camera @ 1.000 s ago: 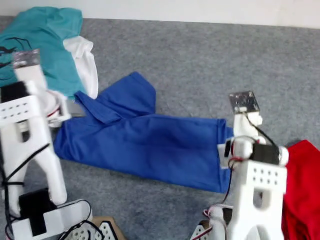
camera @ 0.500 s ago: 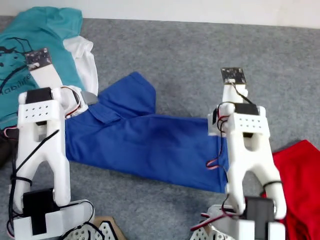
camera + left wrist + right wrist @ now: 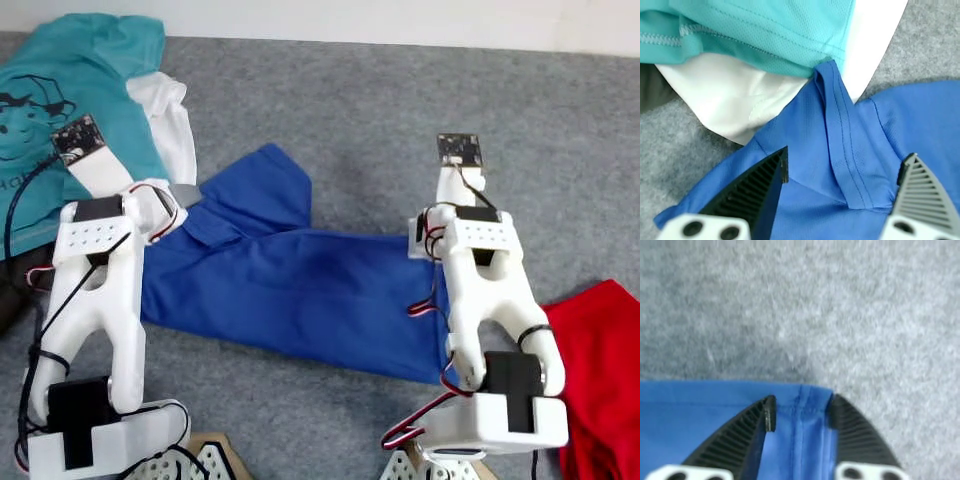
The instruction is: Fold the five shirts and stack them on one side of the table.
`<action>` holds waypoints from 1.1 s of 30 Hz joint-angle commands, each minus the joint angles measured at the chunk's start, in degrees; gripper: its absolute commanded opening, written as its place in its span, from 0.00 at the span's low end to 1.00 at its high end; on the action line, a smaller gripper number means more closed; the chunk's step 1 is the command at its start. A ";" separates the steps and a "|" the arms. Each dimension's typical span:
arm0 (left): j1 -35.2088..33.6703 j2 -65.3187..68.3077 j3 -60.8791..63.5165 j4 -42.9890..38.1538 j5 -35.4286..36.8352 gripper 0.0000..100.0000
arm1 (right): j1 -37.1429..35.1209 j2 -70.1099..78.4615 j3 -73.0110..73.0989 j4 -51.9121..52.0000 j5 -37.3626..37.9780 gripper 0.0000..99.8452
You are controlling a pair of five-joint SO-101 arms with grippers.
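A blue shirt lies spread across the middle of the grey table, one sleeve pointing to the far side. My left gripper is open just above the shirt's left upper part, its fingers on either side of a stitched fold. In the high view that gripper sits where the blue shirt meets a white shirt. My right gripper is open by a narrow gap, its fingers around the hemmed far right corner of the blue shirt. The right arm covers that edge from above.
A teal shirt lies at the far left over the white one. A red shirt lies at the near right edge. Dark cloth shows at the left edge. Bare grey table stretches beyond the blue shirt.
Both arms have swung out over the blue shirt. The left gripper came to its left upper part, the right gripper to its right corner.
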 commanded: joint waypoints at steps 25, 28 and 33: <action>11.82 -2.51 0.04 -6.33 4.13 0.05 | 0.92 -10.24 -0.92 -1.98 -7.12 0.01; 12.18 -2.33 0.31 -6.33 4.04 0.00 | -1.01 -10.33 1.71 -2.33 -7.12 0.01; 13.93 -2.42 4.44 -6.77 3.78 0.01 | -1.45 -10.15 3.30 -2.33 -6.77 0.01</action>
